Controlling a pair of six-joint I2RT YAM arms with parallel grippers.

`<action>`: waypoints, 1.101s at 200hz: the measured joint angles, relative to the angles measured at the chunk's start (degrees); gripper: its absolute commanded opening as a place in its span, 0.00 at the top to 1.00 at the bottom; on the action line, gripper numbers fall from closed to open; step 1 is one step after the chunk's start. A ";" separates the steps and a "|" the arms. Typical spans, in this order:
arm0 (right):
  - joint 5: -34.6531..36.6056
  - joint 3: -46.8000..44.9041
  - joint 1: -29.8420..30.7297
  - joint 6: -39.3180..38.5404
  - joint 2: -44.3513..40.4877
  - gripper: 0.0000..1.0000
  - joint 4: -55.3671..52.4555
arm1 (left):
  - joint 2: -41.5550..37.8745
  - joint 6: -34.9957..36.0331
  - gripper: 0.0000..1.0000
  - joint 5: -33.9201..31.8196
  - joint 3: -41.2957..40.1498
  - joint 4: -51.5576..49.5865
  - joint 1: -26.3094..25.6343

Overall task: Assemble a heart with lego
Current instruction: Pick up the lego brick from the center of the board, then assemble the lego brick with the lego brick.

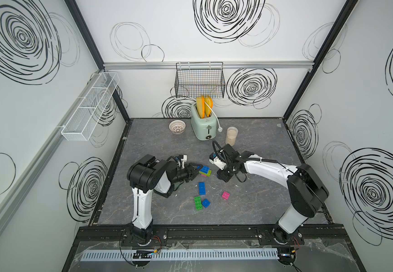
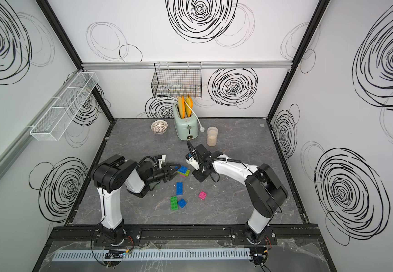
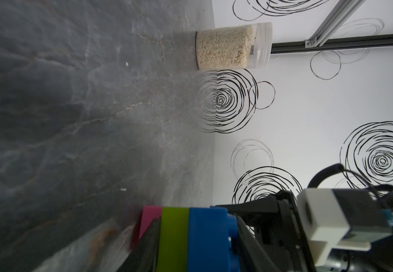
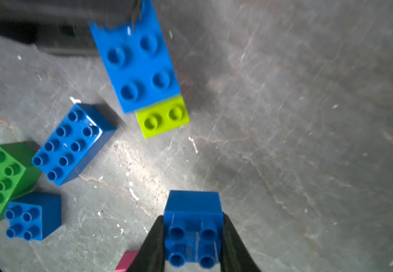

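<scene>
My left gripper [image 1: 196, 169] [image 3: 198, 249] is shut on the heart [image 1: 205, 170] [image 2: 183, 171], a stepped clump of pink, lime and blue bricks held just above the table's middle. The right wrist view shows the heart's [image 4: 139, 63] blue top and lime step. My right gripper [image 4: 192, 219] [image 1: 222, 176] points down just right of the heart and is shut on a small square blue brick [image 4: 192, 226], which the top views hide. Loose lego lies nearer the front: a blue oblong [image 1: 202, 188], a green oblong [image 1: 198, 203], a blue square [image 1: 206, 203] and a pink square [image 1: 225, 195].
A mint toaster [image 1: 203, 126], a grain-filled jar [image 1: 232, 136] and a small white bowl [image 1: 177, 127] stand along the back of the table. A black wire basket [image 1: 200, 80] hangs on the back wall and a white mesh shelf [image 1: 89, 110] on the left wall.
</scene>
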 measured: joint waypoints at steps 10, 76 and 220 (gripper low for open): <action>-0.66 1.68 -0.20 -1.11 0.31 0.75 -0.17 | 0.17 0.07 0.65 0.28 0.04 0.07 -0.28; -3.76 9.25 -0.13 -5.97 6.58 0.74 -4.31 | 1.03 0.57 0.65 1.66 1.14 0.11 -1.49; -6.38 9.62 -0.13 -10.47 7.56 0.74 -7.17 | 2.27 -0.50 0.65 0.09 -1.01 5.35 -1.49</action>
